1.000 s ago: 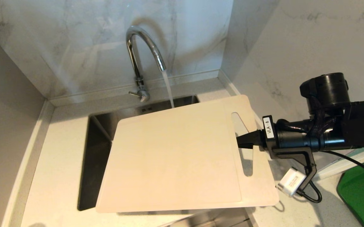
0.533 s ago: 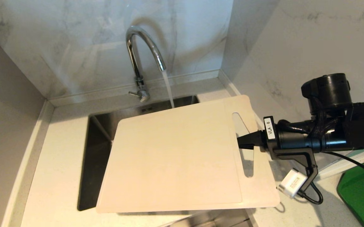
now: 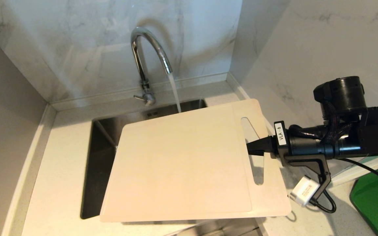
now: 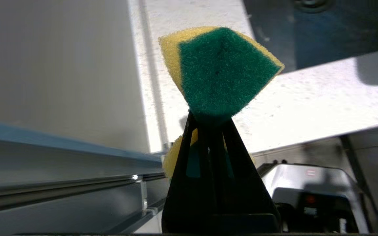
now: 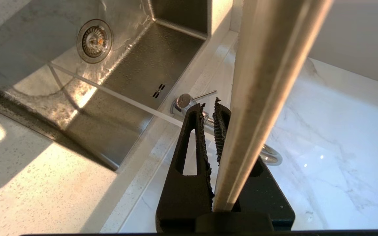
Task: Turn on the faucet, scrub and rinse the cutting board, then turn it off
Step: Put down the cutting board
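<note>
the right gripper (image 3: 253, 147) is coming in from 3 o'clock in the head view and is clamping the cutting board (image 3: 182, 167) at its handle end, its tips sitting at the elongated slot. in the right wrist view the board's thin edge (image 5: 257, 98) is running between the 2 black fingers (image 5: 192, 141), which are pinching it near their base. the board is hanging tilted over the sink (image 3: 100, 157), covering most of the basin, with its far edge raised toward 12 o'clock.

the faucet (image 3: 146, 55) is standing at 12 o'clock behind the sink, and a stream of water (image 3: 175, 95) is falling from its spout and disappearing just behind the board's far edge. its thin lever (image 3: 140, 97) is sticking out toward 9 o'clock at the base.

the left gripper (image 4: 213, 131) is showing only in its own wrist view, closed tight on a sponge (image 4: 220, 70) with a green scouring face and a yellow body, above the pale speckled counter (image 4: 307, 105).

a green mat (image 3: 377, 200) is lying at 4 o'clock on the counter.
</note>
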Robot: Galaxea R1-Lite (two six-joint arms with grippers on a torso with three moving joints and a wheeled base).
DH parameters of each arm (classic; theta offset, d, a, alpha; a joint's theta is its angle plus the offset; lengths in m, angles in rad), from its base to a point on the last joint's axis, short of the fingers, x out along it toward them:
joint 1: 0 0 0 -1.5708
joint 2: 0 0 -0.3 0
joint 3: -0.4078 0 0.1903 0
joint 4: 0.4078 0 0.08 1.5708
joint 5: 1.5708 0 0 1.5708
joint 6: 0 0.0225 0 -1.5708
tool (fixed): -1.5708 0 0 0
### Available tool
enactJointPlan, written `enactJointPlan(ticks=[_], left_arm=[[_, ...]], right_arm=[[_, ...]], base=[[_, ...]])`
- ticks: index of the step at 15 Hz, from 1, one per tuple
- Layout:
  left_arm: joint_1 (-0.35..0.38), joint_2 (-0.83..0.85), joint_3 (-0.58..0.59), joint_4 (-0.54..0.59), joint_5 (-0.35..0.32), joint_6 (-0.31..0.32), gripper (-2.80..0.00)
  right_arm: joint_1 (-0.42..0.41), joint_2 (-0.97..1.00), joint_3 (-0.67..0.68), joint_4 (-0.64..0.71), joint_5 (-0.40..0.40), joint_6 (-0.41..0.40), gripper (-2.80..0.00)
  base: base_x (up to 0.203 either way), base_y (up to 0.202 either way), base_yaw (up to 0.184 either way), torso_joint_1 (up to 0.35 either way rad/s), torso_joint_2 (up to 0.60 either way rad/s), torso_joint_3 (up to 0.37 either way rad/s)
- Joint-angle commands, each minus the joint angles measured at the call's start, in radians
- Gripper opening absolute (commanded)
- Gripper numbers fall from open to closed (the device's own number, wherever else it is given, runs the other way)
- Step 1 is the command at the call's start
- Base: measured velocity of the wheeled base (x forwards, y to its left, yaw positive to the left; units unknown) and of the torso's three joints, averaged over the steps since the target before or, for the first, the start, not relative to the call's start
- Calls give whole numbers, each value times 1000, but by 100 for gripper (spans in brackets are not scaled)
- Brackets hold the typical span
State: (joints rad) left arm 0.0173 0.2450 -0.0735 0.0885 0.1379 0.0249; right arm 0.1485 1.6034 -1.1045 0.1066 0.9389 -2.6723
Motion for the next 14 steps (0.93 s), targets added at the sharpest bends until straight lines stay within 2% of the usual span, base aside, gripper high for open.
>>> enactJointPlan(ticks=[1,4,7,10,11,13,14], left_arm=[[-4,-92,7,5,-58,2,-280],[-11,-246,17,46,-126,40,-280],[-14,-245,23,59,-148,52,-280],[-14,-245,26,52,-164,99,-280],[-14,-245,29,40,-163,86,-280],[-14,-245,29,29,-152,-6,-280],[-14,-245,31,26,-138,-19,-280]], right_arm=[[0,-9,2,1,6,-14,-280],[0,-23,12,2,6,-8,-280],[0,-27,14,2,6,-8,-280],[0,-22,15,2,6,-9,-280],[-1,-22,14,2,6,-8,-280],[-1,-23,14,2,6,-8,-280],[-3,-24,14,2,6,-8,-280]], base=[[0,0,0,0,0,0],[0,0,0,0,0,0],[0,0,0,0,0,0],[0,0,0,0,0,0],[0,0,0,0,0,0],[0,0,0,0,0,0],[0,0,0,0,0,0]])
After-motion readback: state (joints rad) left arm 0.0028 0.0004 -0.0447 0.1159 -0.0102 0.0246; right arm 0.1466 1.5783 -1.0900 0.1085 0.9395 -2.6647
